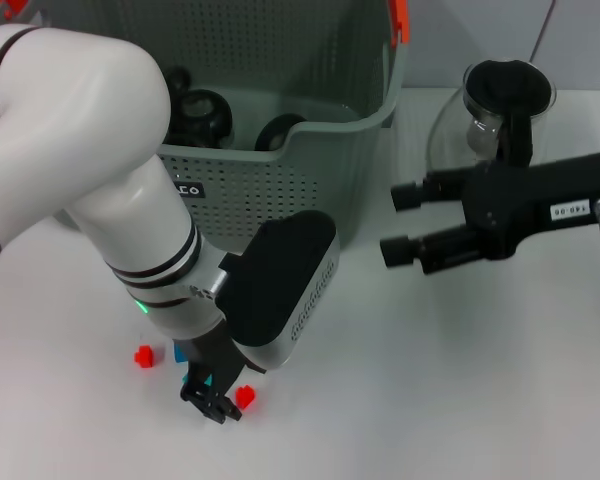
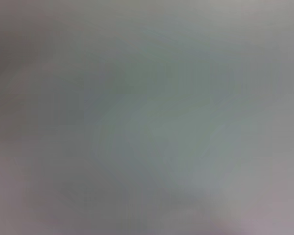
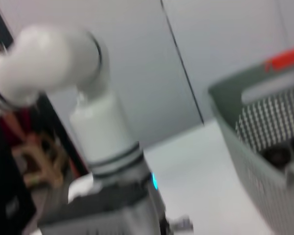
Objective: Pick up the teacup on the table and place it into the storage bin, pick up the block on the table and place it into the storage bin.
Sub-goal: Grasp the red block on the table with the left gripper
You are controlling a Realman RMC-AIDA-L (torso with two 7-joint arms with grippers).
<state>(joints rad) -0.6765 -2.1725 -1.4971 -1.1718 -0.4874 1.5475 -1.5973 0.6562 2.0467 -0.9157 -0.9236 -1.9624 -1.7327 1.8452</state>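
Note:
The grey-green storage bin (image 1: 310, 170) stands at the back of the white table; the right wrist view also shows the bin (image 3: 264, 147). Several small blocks lie near the front: a red block (image 1: 143, 355), a blue block (image 1: 183, 352) and a second red block (image 1: 245, 397). My left gripper (image 1: 212, 400) points down at the table between them, right beside the second red block. My right gripper (image 1: 400, 222) hovers open and empty to the right of the bin. No teacup shows on the table. Dark round things (image 1: 202, 112) lie inside the bin.
A glass pitcher with a black lid (image 1: 505, 95) stands at the back right, behind my right arm. Orange handle clips (image 1: 398, 20) sit on the bin's rim. My bulky left arm (image 1: 100, 170) covers the bin's front left. The left wrist view is only a grey blur.

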